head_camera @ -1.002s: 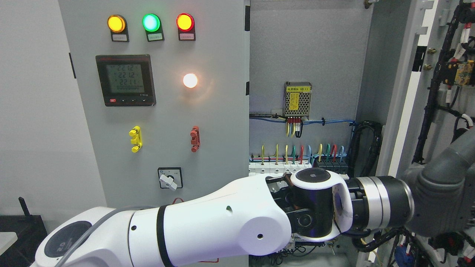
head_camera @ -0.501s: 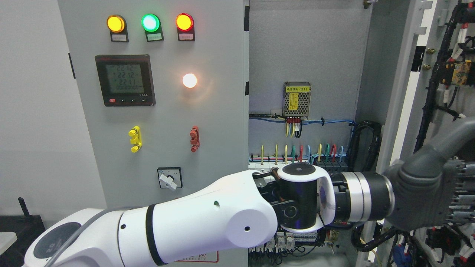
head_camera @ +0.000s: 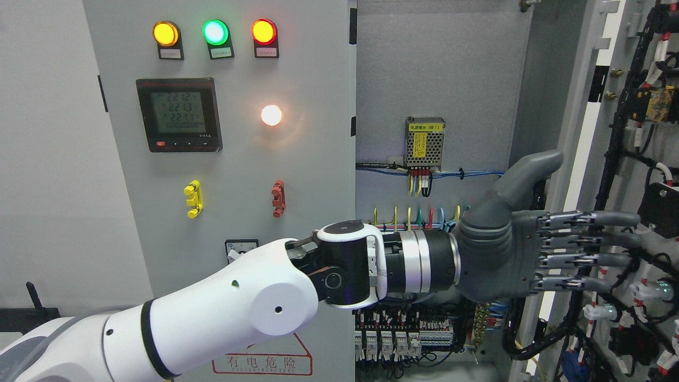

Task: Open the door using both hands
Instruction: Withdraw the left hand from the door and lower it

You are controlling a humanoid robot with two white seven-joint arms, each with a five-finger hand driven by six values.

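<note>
The left hand (head_camera: 525, 254), grey and on a white arm that enters from the lower left, now shows in full: its four fingers (head_camera: 589, 239) lie straight and side by side, pointing right, the thumb raised up and to the right, and it holds nothing. A second ago only the wrist and the back of the hand showed low at the right, pressed toward the door; since then the arm has drawn back to the left and lifted, so the wrist joint now sits in front of the cabinet's middle post. The door (head_camera: 631, 132) on the right stands swung open, its inner face with black cable bundles and small parts turned toward the camera, and the fingertips lie in front of that inner face; whether they touch it cannot be told. The open cabinet (head_camera: 440, 69) shows a small power unit (head_camera: 425, 142) and rows of coloured wires. With the arm higher, a red-framed warning label (head_camera: 262, 363) shows at the foot of the left panel (head_camera: 313, 175), under its three lit lamps and meter. The right hand is out of view.
</note>
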